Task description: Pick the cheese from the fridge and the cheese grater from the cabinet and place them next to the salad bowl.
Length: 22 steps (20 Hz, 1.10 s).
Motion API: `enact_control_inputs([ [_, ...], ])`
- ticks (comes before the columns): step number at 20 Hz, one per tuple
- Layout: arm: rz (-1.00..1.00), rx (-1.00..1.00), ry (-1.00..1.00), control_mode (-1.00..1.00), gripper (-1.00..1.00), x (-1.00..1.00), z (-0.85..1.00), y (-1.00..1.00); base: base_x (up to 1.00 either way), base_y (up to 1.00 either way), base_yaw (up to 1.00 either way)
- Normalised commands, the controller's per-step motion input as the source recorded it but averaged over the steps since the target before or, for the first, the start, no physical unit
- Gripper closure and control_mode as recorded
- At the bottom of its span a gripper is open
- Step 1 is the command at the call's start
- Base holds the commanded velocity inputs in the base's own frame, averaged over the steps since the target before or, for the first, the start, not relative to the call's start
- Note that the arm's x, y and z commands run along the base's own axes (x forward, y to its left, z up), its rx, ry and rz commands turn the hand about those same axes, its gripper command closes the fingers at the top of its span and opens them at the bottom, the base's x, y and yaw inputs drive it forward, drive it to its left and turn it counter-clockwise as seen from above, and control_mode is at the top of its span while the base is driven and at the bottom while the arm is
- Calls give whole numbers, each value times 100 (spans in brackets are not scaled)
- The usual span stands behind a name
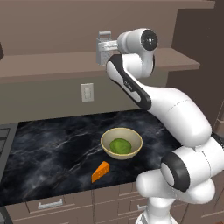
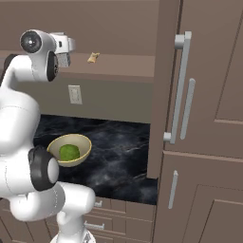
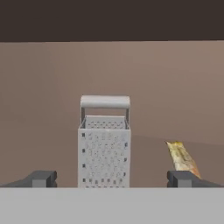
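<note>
Grater retrieval in hand: cheese (image 1: 100, 171) already laid beside salad bowl (image 1: 121, 143); cheese grater (image 3: 104, 145) stood upright on cabinet (image 1: 52, 70) shelf, framed between wide-spread gripper (image 3: 112, 178) fingers, ungrasped; forward advance and closure judged required next.

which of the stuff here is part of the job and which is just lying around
Job: grater upright on the cabinet shelf, between the open pincer tips; cheese on the counter beside the bowl.

Lying about: tan scrap on the shelf beside the grater; wall outlet; drawers under the counter.
</note>
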Motion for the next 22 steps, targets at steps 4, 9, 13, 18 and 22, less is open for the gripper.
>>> enact_control_inputs([
  [4, 0, 0, 0, -100, -100, 18, 0, 0, 0, 0, 0],
  [9, 0, 0, 1, -100, -100, 21, -2, 10, 0, 0, 0],
  [13, 0, 0, 0, -100, -100, 16, -2, 19, 0, 0, 0],
  [18, 0, 0, 1, -100, -100, 24, 0, 6, 0, 0, 0],
  [22, 0, 2, 3, -100, -100, 33, -1, -3, 0, 0, 0],
])
